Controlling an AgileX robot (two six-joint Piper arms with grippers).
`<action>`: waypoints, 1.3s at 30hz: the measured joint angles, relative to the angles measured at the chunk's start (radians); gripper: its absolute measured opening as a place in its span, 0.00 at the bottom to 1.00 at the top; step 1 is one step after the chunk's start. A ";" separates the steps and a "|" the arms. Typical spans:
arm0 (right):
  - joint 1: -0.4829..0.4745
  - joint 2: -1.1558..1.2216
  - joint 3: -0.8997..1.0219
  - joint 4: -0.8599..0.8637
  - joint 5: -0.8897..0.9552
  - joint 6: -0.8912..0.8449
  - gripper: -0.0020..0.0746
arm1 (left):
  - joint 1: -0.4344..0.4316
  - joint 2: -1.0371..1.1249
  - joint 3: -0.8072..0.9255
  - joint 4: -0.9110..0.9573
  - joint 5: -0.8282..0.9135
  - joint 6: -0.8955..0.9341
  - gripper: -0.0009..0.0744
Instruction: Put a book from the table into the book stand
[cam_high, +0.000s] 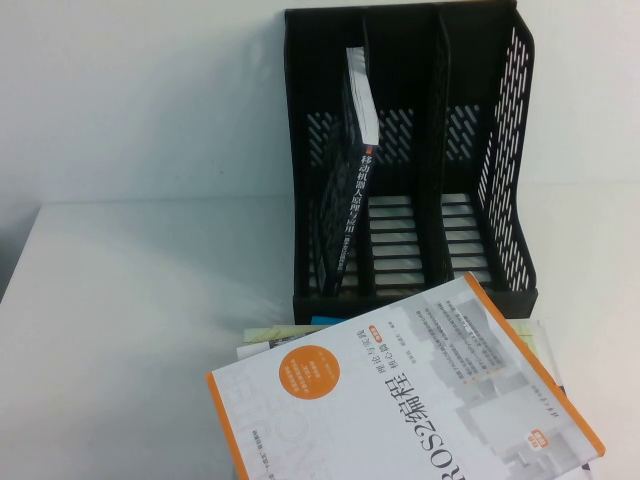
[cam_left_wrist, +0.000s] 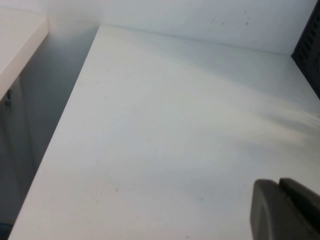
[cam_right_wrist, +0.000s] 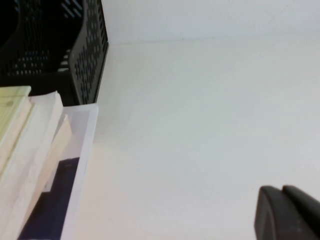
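The dark navy book (cam_high: 352, 215) stands spine-out in the left slot of the black book stand (cam_high: 500, 150), leaning a little, its white pages showing at the top. The stand sits at the back of the white table (cam_high: 120, 320). Neither arm shows in the high view. My left gripper (cam_left_wrist: 279, 184) is shut and empty, over bare table to the left of the stand (cam_left_wrist: 311, 45). My right gripper (cam_right_wrist: 282, 190) is shut and empty, over bare table to the right of the stand (cam_right_wrist: 85, 55).
A white book with an orange border (cam_high: 400, 400) lies on top of a pile of books in front of the stand. The pile (cam_right_wrist: 30, 145) also shows edge-on in the right wrist view. The table's left edge (cam_left_wrist: 60, 125) drops off beside a wall.
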 joint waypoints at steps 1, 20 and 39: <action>0.000 0.000 0.000 0.000 0.000 0.002 0.02 | 0.000 0.000 0.000 0.000 0.000 0.000 0.01; 0.000 0.000 0.000 0.000 0.000 0.014 0.02 | 0.000 0.000 0.000 0.000 0.000 0.000 0.01; 0.000 0.000 0.000 0.001 0.000 0.014 0.02 | 0.000 0.000 0.000 0.000 0.000 0.000 0.01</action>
